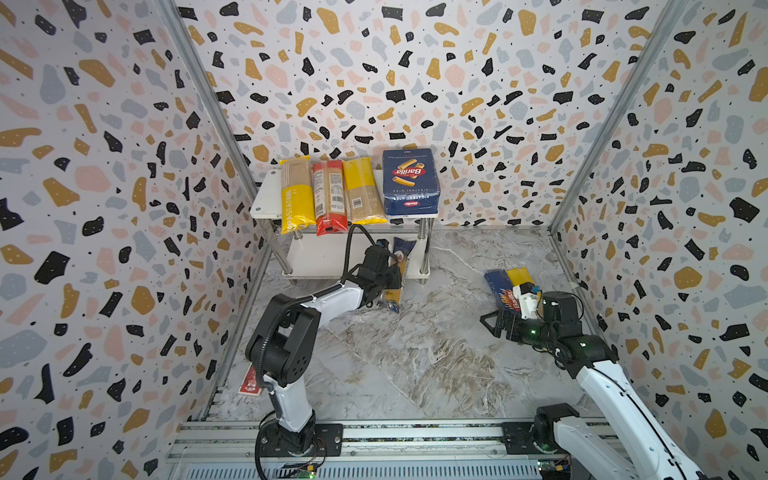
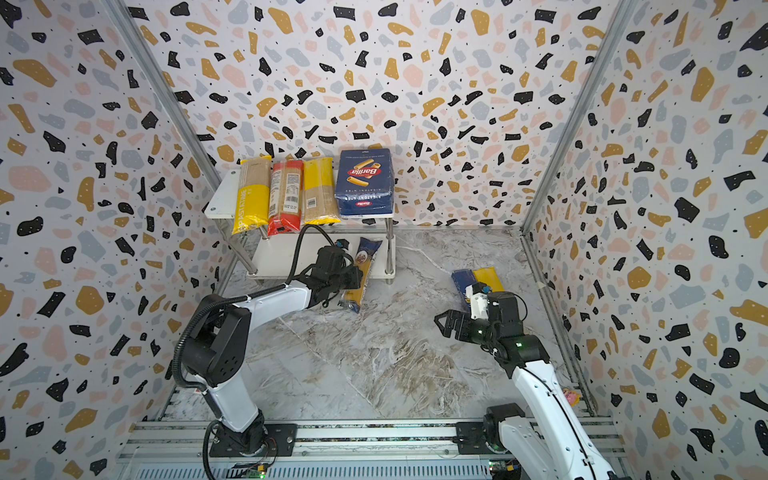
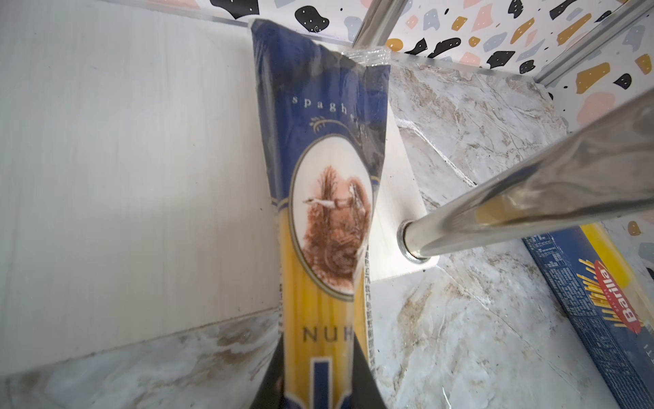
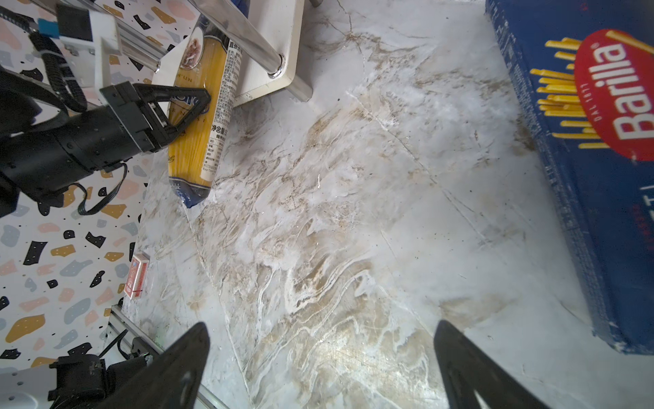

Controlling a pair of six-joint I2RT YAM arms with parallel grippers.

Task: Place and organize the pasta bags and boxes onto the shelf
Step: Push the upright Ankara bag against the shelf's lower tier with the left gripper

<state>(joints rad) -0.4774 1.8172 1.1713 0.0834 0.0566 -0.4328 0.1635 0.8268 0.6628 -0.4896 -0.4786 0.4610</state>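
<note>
The bag point(image 1: 403, 259), blue at one end and clear over yellow spaghetti, slants with its blue end over the lower board point(image 1: 316, 257) of the shelf point(image 1: 266, 195). Its other end is down by the marble tabletop point(image 1: 415, 357). Terrazzo-print walls point(image 1: 104, 187) enclose the cell. The left gripper point(image 1: 391, 282), arm stretched forward, clamps the bag at mid-length. The right gripper point(image 4: 322, 325) hangs spread wide beside the spaghetti box point(image 4: 584, 184).

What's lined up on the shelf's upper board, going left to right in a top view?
PASTATIME yellow bag → red-ended bag → plain yellow-ended bag → wide Barilla rigatoni box.
</note>
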